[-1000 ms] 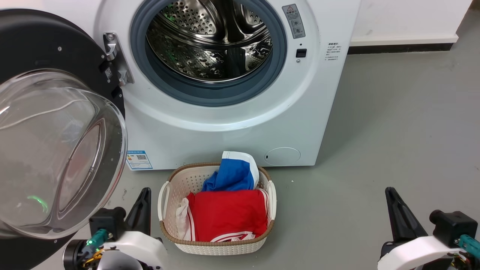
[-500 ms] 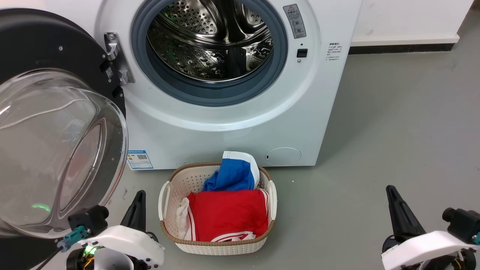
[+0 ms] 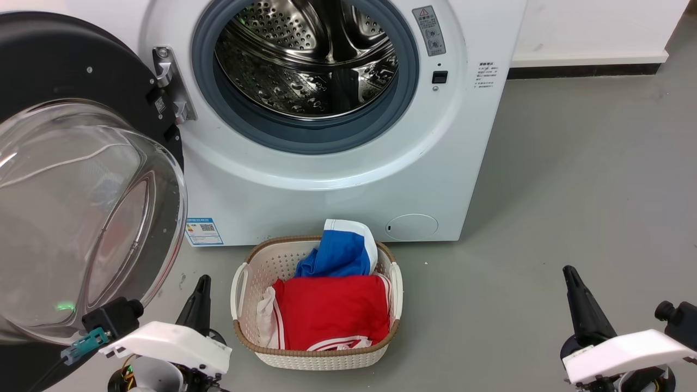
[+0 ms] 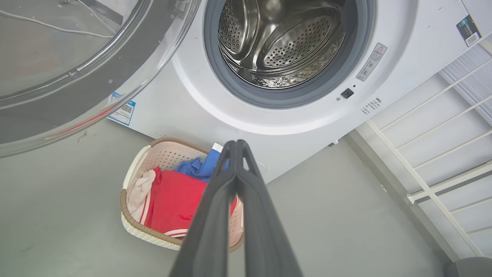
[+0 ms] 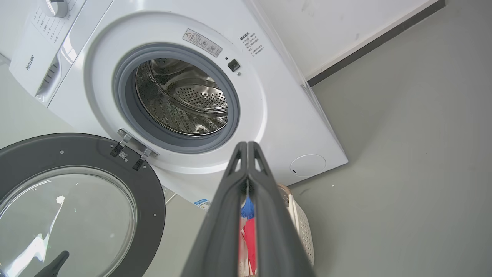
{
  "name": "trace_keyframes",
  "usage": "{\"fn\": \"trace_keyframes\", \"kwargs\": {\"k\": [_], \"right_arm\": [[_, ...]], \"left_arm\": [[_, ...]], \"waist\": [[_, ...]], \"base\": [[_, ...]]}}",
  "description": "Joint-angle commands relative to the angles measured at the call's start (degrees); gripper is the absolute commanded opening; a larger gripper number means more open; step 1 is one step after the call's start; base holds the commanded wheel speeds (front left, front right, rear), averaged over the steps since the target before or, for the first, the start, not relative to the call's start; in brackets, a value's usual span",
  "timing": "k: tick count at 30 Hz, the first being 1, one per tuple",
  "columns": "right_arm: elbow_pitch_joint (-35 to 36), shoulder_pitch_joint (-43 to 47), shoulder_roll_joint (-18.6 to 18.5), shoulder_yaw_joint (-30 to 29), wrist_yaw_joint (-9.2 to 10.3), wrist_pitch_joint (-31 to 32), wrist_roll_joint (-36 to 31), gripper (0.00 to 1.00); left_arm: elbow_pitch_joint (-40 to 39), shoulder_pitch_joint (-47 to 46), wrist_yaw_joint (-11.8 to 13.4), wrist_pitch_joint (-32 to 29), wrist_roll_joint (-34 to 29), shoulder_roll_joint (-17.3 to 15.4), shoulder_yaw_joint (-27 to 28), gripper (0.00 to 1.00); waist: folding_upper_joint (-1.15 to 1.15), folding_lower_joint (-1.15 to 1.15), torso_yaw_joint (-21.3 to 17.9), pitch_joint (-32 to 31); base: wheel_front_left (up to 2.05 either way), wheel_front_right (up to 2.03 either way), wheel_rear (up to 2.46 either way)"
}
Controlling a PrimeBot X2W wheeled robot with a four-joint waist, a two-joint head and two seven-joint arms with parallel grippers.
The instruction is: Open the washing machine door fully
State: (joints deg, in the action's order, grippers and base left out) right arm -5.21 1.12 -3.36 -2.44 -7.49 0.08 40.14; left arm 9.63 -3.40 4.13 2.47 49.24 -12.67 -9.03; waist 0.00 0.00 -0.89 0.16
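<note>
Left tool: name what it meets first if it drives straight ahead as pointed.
Probably the white washing machine's front panel, just beneath the grey rubber-ringed drum mouth; depth is unclear.

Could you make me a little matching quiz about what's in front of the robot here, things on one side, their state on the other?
Things:
1 door
2 basket
3 drum
4 left hand

States:
A shut, holding nothing
B swung wide open
C holding red clothes
D shiny steel with holes

Pairs: 1-B; 2-C; 3-D; 4-A
</note>
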Motion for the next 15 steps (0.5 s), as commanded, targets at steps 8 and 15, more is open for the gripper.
{"fn": "trace_keyframes", "kwargs": {"k": [8, 15], "right_arm": [[-0.6, -2.31, -0.56, -0.36, -0.01, 0.7, 7.59, 0.0], [-1.52, -2.98, -0.61, -0.58, -0.01, 1.2, 12.9, 0.0]], "left_arm": [[-0.02, -1.78, -1.76, -1.12, 6.17, 0.94, 2.36, 0.0], [0.43, -1.92, -2.88, -1.91, 10.5, 1.87, 3.81, 0.0]], "waist": [[0.0, 0.0, 0.08, 0.0], [0.0, 0.0, 0.14, 0.0]], "base": [[0.0, 0.0, 0.0], [0.0, 0.0, 0.0]]}}
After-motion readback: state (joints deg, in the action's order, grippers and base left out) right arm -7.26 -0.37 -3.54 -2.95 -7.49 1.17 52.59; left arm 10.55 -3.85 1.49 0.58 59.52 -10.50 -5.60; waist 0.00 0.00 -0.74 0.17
